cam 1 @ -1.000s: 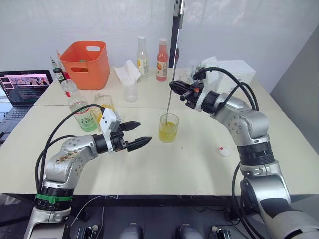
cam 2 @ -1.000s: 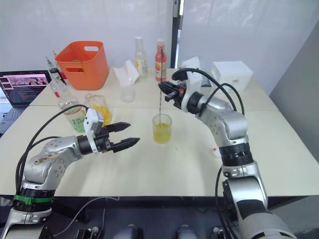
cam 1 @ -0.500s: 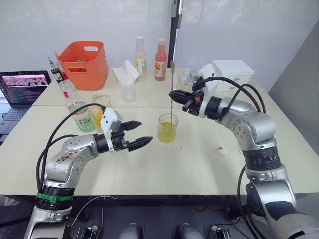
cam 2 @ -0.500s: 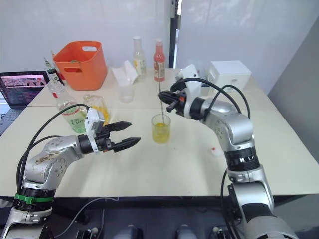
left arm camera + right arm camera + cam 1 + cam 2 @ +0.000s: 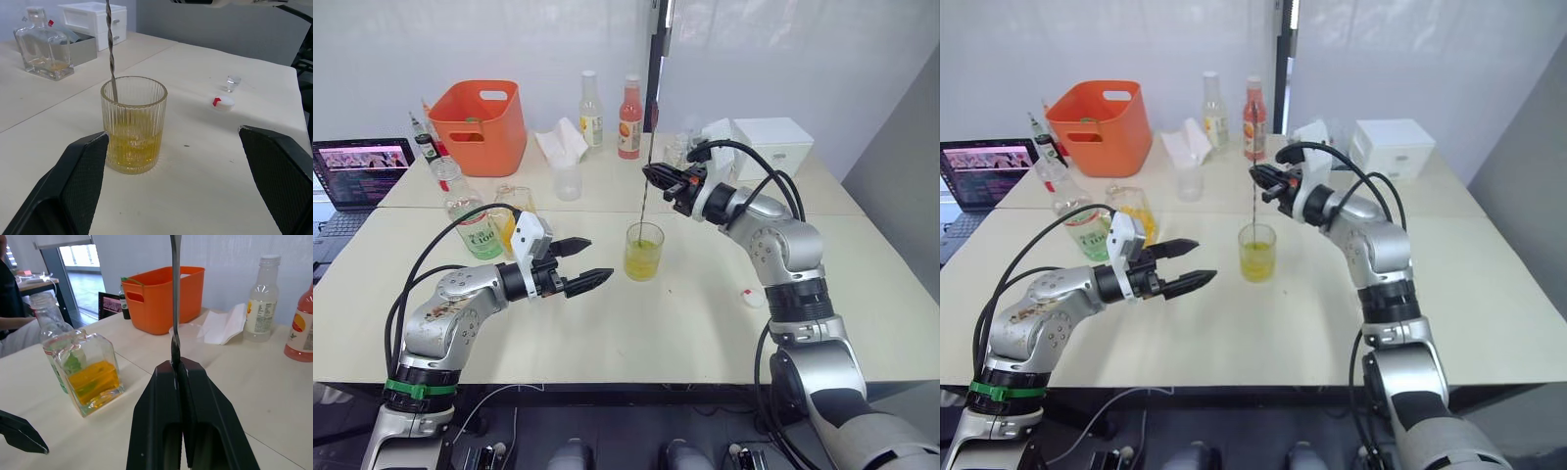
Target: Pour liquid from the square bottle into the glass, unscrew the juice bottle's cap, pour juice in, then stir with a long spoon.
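Mid-bench: my right gripper (image 5: 653, 176) pinches the long twisted metal spoon (image 5: 644, 199), tip in the ribbed glass of yellow juice (image 5: 643, 252), for stirring | left gripper (image 5: 582, 262) wide open, empty, nearby left.

Both arms have silver-grey metal shells with black joint sections and looped black cables. The left gripper (image 5: 585, 264) carries a white block behind its two black tapered fingers (image 5: 83, 181). The right gripper (image 5: 651, 174) shows an orange mark behind its fingers. A green band rings the left arm's base.

Glass, metal, plastic on a matt top
Ribbed clear glass (image 5: 133, 124); twisted shiny metal spoon (image 5: 111, 49); glossy orange plastic basket (image 5: 480, 125); smooth matt cream table (image 5: 685, 313).
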